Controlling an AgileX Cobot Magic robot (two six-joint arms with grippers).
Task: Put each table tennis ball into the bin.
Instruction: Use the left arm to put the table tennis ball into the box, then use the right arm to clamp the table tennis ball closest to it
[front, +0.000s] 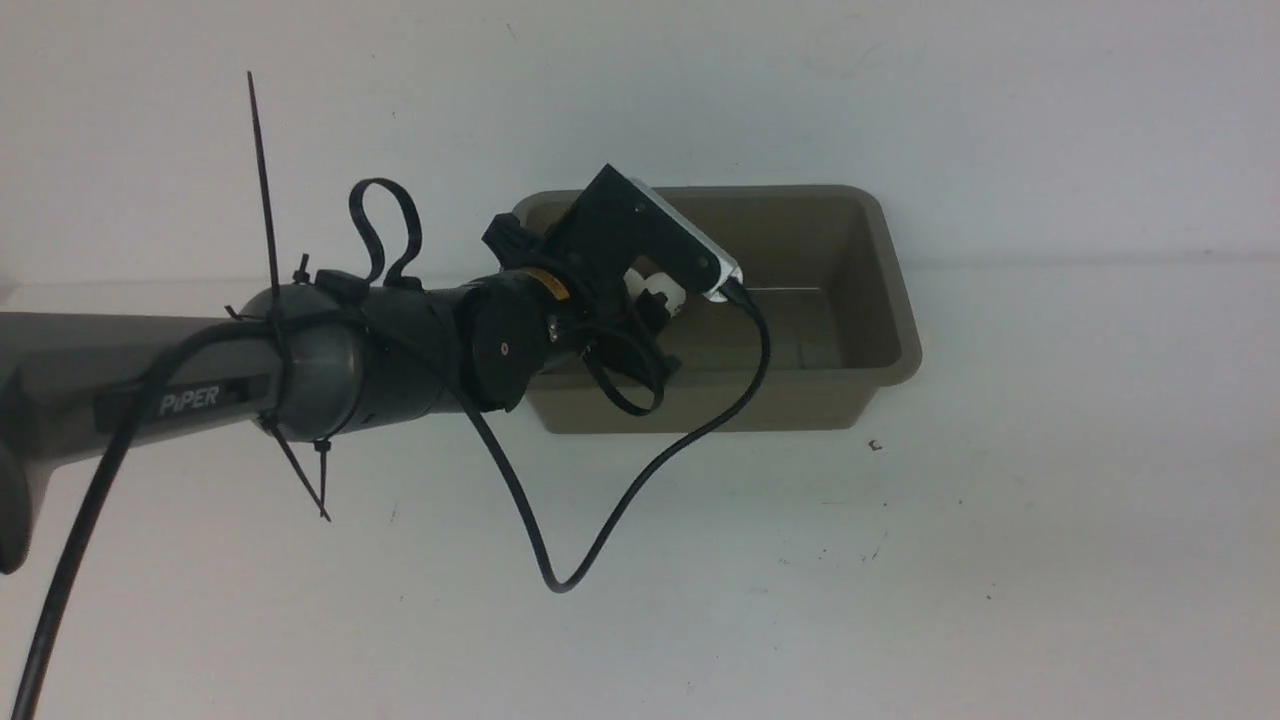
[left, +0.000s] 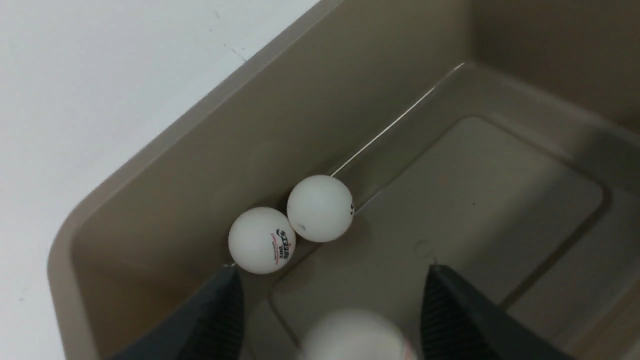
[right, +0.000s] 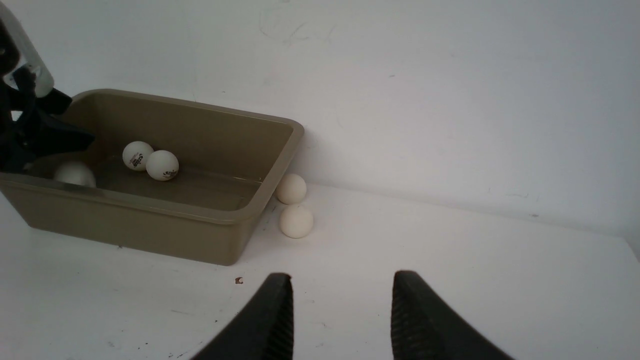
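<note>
White tabletop (front: 900, 580) runs back to a plain white wall (front: 900, 100), with the grey-brown bin (front: 760, 410) set close against that wall.

In the left wrist view the left fingers (left: 217, 317) stand apart inside the bin, gripping nothing. Between them sits a blurred table tennis ball (left: 355, 335) with a clear gap to either finger. I cannot tell whether it rests on the bin floor or hangs just above it. The right wrist view shows the same ball low in the bin, behind the near rim and under the left arm's wrist.

Further along the bin floor, two more printed balls (left: 262, 240) touch each other, and both sit against the foot of the long wall on the room-wall side. The rest of the floor is bare plastic.

In the front view the left arm (front: 300, 370) reaches across from the left, its wrist tipped down over the bin's left half, and a black cable (front: 650, 490) loops from the wrist and hangs above the tabletop.

The right fingers (right: 272, 320) are spread with nothing between them, poised over bare tabletop in front of the bin's right end.

Beyond them, two unmarked white balls (right: 296, 221) lie on the tabletop just outside that end. One is tucked against the bin's far corner, and the other is just beside it, nearer the camera. A small dark speck (right: 239, 280) lies near the bin's front corner.
</note>
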